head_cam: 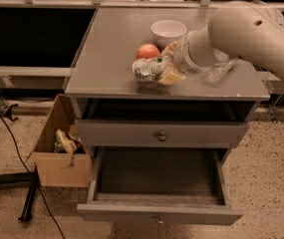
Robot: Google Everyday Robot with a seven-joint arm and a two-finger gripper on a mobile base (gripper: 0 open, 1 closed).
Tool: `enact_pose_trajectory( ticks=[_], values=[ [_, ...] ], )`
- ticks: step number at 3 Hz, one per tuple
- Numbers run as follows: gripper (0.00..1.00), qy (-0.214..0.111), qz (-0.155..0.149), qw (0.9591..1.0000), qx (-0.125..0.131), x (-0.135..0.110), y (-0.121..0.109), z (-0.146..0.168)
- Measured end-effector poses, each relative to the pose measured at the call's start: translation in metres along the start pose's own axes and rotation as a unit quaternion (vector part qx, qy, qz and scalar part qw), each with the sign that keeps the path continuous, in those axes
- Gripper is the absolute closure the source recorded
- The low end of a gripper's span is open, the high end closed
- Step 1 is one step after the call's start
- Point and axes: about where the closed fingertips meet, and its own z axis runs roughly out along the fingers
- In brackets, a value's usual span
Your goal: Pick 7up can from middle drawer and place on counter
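Observation:
The crinkled silvery 7up can [145, 69] with green markings lies sideways in my gripper [160, 67], which is shut on it. The can is low over the front middle of the grey counter [106, 49]; I cannot tell whether it touches the surface. My pale arm [241, 31] reaches in from the right. Below, the middle drawer [156, 180] is pulled out, and its dark inside shows nothing in it. The drawer above it [161, 133] is shut.
A red apple [148, 51] sits just behind the can, and a white bowl [168, 31] behind that. A clear plastic bottle [218, 71] lies under my arm. A cardboard box [62, 151] with wrappers stands on the floor at the left.

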Motion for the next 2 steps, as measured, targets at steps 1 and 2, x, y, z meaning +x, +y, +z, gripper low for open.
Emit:
enact_pose_trajectory(
  ticks=[1, 2],
  values=[
    [1.00, -0.007, 0.032, 0.9994, 0.005, 0.015, -0.019, 0.021],
    [1.00, -0.005, 0.075, 0.9972, -0.002, 0.030, -0.026, 0.039]
  ],
)
